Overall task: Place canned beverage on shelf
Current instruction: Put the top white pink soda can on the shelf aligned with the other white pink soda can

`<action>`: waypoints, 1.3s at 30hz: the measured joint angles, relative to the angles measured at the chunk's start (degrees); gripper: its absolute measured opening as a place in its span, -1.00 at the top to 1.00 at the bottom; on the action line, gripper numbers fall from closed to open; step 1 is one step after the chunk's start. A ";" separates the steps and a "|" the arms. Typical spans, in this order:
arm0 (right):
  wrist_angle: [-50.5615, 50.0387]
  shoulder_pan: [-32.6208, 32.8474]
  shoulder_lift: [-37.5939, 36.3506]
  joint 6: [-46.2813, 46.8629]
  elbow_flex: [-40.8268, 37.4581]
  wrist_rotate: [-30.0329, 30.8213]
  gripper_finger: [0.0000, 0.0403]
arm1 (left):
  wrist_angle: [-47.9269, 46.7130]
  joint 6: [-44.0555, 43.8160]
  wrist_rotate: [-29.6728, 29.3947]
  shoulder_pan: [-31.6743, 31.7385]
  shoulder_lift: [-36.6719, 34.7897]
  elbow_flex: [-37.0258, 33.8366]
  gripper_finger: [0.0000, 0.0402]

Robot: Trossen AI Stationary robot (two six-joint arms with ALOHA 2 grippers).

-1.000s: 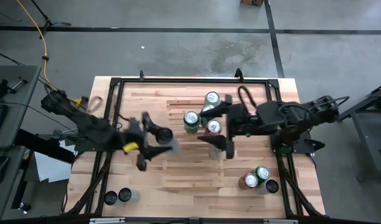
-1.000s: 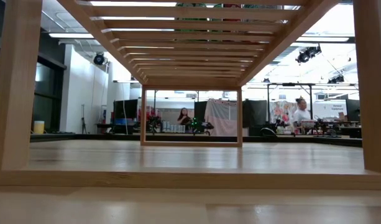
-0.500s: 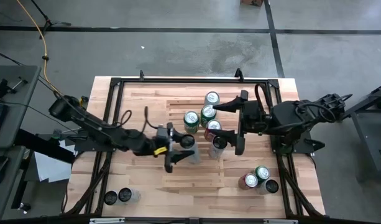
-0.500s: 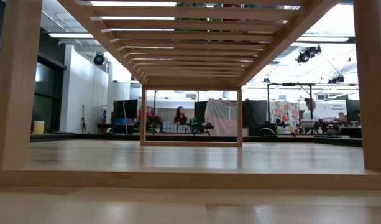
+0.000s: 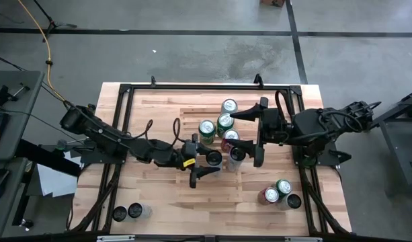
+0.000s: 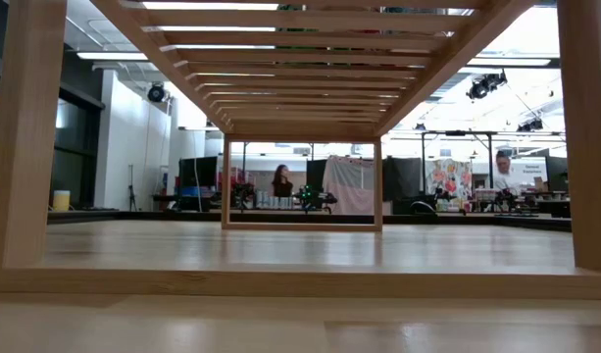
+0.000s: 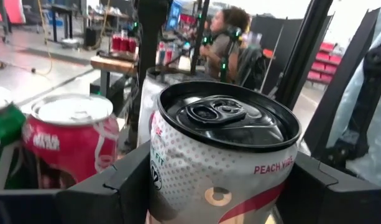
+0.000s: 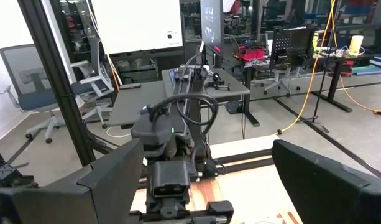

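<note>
While left gripper [image 5: 204,161] clamps white can [image 7: 222,163] between both fingers, can stands upright, long axis vertical, pull-tab top facing up. Position: over slatted shelf [image 5: 192,185], mid-table, just beside grey can [image 5: 236,155] and red can [image 7: 71,138] of standing cluster. Right gripper [image 5: 257,132] waits by cluster's far side, fingers spread wide, holding nothing.

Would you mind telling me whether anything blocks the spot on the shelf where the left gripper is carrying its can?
The left gripper holds a white can over the shelf. Beside it stands a cluster of cans, the nearest a grey one just outside the right gripper's open fingers. The slats toward the table's front edge look free.
</note>
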 joint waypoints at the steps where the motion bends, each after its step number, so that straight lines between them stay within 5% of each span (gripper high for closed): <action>1: 0.02 0.00 0.00 0.01 0.00 0.00 -0.70 | -0.48 0.00 0.26 0.00 0.00 0.00 -0.22; 18: 0.00 0.00 0.02 1.03 0.00 0.00 -0.70 | -2.39 4.37 0.17 0.99 -0.11 0.00 -0.50; 39: 0.02 0.00 0.07 1.39 0.00 -0.17 -0.70 | -0.32 2.86 0.21 1.09 -0.44 0.00 -0.52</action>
